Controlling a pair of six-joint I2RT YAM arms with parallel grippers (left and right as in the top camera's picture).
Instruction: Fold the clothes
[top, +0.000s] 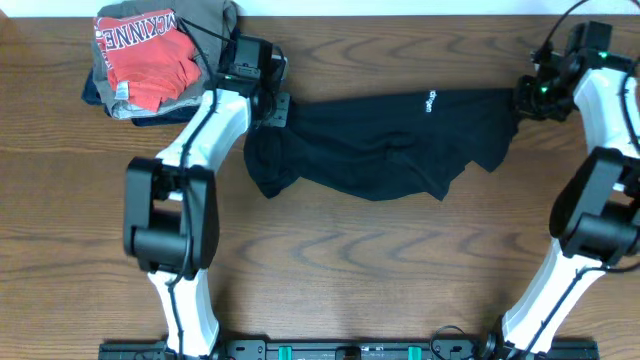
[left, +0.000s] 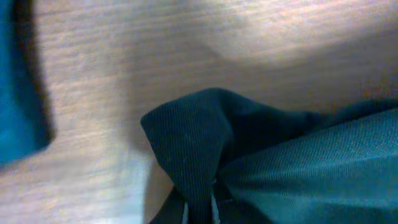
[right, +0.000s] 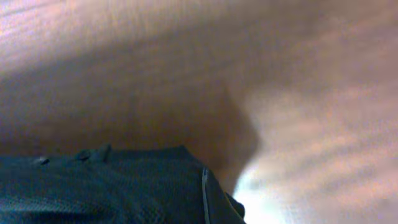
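The black top (top: 385, 145) hangs stretched across the middle of the wooden table, with a small white logo mark (top: 431, 100) near its upper edge. My left gripper (top: 275, 110) is shut on the top's left end; in the left wrist view a pinched fold of black fabric (left: 199, 155) rises from between the jaws (left: 200, 211). My right gripper (top: 528, 98) holds the top's right end; in the right wrist view black fabric (right: 112, 186) covers the jaws (right: 205, 199). The lower edge sags onto the table.
A pile of folded garments, a red shirt with white letters (top: 145, 50) on top of grey and navy ones, sits at the back left, close to my left gripper. A blue-looking edge of it shows in the left wrist view (left: 18, 81). Bare wood (top: 380, 270) lies in front.
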